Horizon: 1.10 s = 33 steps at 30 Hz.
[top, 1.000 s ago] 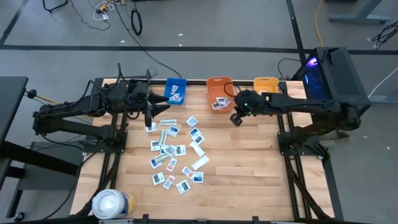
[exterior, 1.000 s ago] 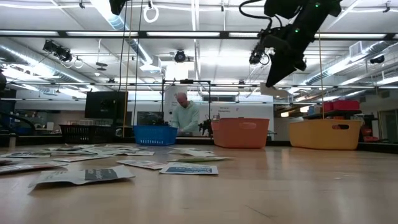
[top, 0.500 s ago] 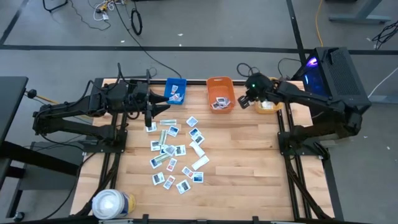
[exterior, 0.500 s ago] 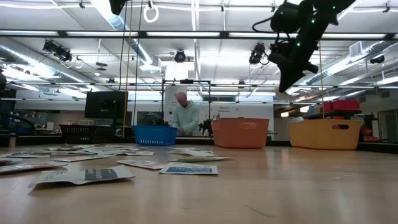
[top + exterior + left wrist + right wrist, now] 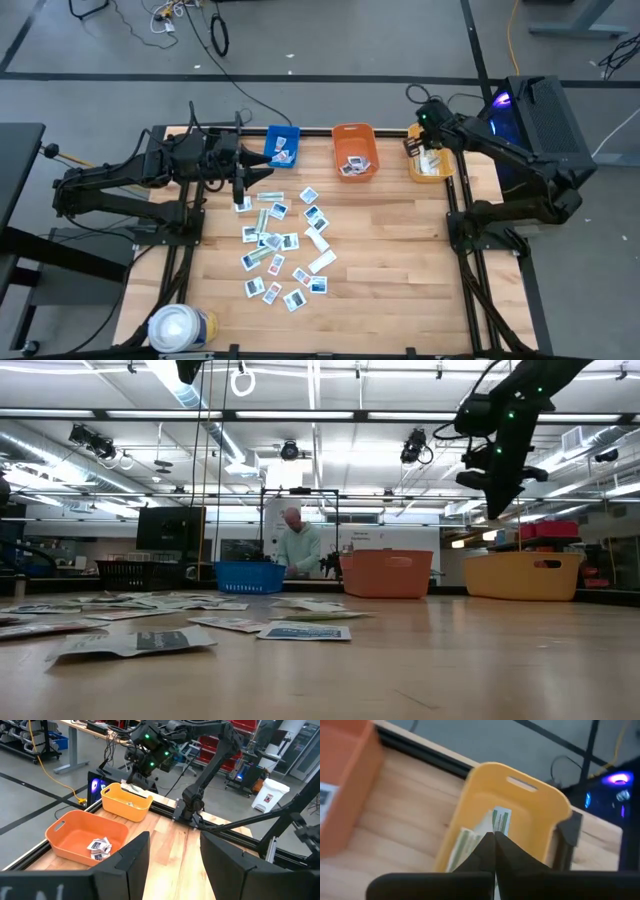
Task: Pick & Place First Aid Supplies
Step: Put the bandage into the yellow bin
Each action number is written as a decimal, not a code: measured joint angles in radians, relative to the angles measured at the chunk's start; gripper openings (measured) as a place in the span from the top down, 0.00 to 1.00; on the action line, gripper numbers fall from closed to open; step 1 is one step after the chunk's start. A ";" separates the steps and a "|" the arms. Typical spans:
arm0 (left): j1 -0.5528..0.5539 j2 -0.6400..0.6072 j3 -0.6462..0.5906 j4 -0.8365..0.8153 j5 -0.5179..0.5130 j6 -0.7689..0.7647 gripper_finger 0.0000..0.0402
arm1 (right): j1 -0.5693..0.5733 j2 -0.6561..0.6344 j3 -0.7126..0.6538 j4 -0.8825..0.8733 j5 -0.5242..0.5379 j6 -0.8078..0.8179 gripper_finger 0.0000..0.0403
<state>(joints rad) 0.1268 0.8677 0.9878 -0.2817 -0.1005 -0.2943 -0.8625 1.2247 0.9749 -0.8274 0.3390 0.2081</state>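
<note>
Our right tool (image 5: 424, 152), pinched closed, has swung from the orange bin (image 5: 353, 150) to over the yellow bin (image 5: 430, 165), at two o'clock on the tabletop (image 5: 400, 250).

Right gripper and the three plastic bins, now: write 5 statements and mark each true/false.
1. The right gripper is over the yellow plastic bin. True.
2. The right gripper's fingers stand wide open. False: they are shut, tips together.
3. The yellow plastic bin is empty. False: pale green-printed strips lie in it.
4. The orange plastic bin holds small white packets. True.
5. The left gripper is over the blue plastic bin. False: it is over the table beside that bin, near the scattered flat packets.
</note>
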 joint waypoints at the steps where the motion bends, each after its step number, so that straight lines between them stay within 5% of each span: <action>1: 0.000 0.000 0.000 0.000 0.000 0.000 0.55 | -0.020 0.000 0.000 -0.001 -0.007 0.000 1.00; 26: 0.000 0.000 0.000 0.002 -0.019 -0.008 0.55 | -0.050 0.086 0.000 0.055 -0.079 0.247 1.00; 33: 0.000 0.000 0.000 0.002 -0.019 -0.015 0.55 | 0.020 0.041 0.000 -0.035 0.017 0.265 1.00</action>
<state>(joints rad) 0.1268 0.8680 0.9882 -0.2798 -0.1200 -0.3095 -0.8427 1.2653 0.9745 -0.8623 0.3565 0.4734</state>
